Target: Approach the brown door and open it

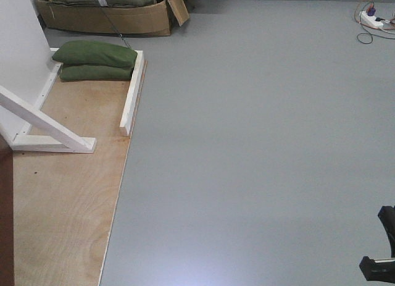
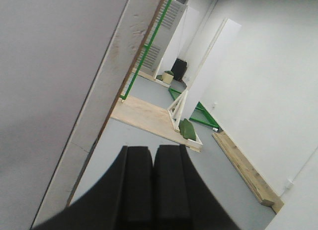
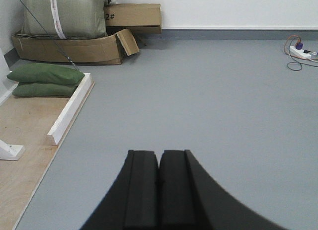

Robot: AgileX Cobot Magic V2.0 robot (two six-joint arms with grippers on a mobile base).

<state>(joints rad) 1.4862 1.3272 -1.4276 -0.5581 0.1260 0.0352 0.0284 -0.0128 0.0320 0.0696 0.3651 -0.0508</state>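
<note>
Only a narrow reddish-brown strip of the brown door (image 1: pixel 5 224) shows, at the left edge of the front view above the plywood base; its handle and lock plate are out of view. In the left wrist view a thin brown edge (image 2: pixel 147 41) runs along a white panel close on the left. My left gripper (image 2: pixel 153 148) is shut with nothing between its pads and hangs above the grey floor. My right gripper (image 3: pixel 159 153) is also shut and empty, facing open grey floor. A black piece of the right arm (image 1: pixel 382 249) pokes in at the lower right of the front view.
A plywood platform (image 1: pixel 68 193) carries white frame braces (image 1: pixel 46 125) and a white rail (image 1: pixel 132 94). Two green sandbags (image 1: pixel 99 60) lie at its far end. A cardboard box (image 1: pixel 111 17) stands behind them. A power strip with cables (image 1: pixel 373 17) lies far right.
</note>
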